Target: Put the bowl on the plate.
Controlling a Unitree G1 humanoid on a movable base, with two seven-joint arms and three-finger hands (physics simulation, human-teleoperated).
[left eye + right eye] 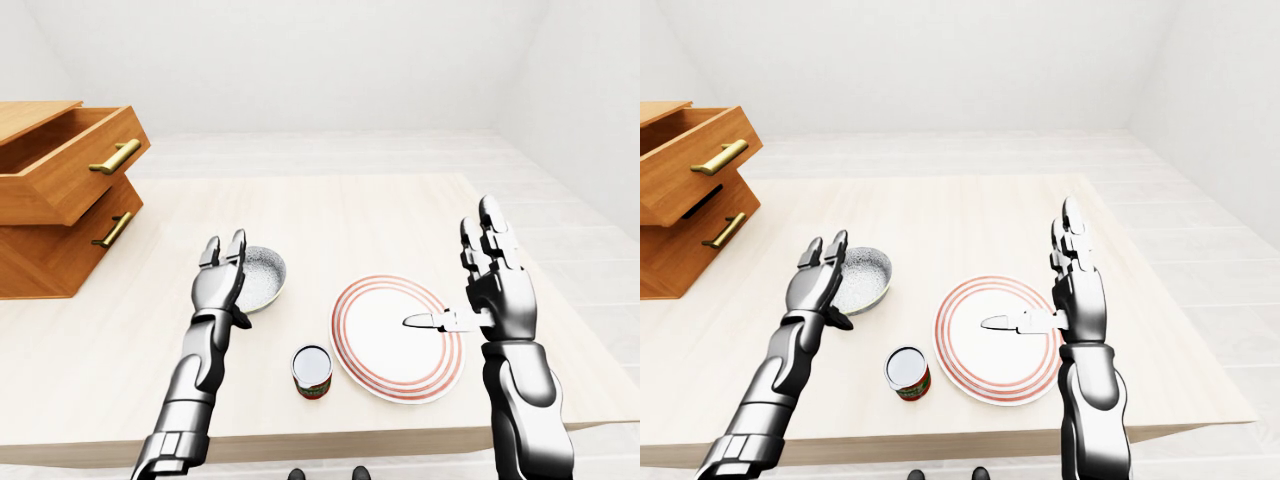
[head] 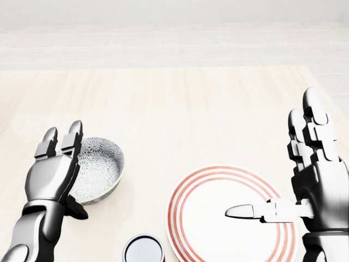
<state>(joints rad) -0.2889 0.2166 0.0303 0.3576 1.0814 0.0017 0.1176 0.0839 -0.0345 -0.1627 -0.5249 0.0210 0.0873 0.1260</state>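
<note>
- Head view shows the bowl point(image 2: 101, 166) upright on the table point(image 2: 180, 103), left of the plate point(image 2: 202, 218) and apart from it.
- It looks like glazed ceramic: stiff, smooth, probably slippery and easy to chip. Pinching the left rim, with the thumb outside, seems the safest hold.
- Left hand point(image 2: 52, 177) stands spread at the bowl's left side, fingers straight, gripping nothing. Whether it touches the bowl, I cannot tell.
- Right hand point(image 2: 319, 191) is wide and empty, thumb out over the plate.
- A can point(image 2: 143, 250) stands near both, lower in view.
</note>
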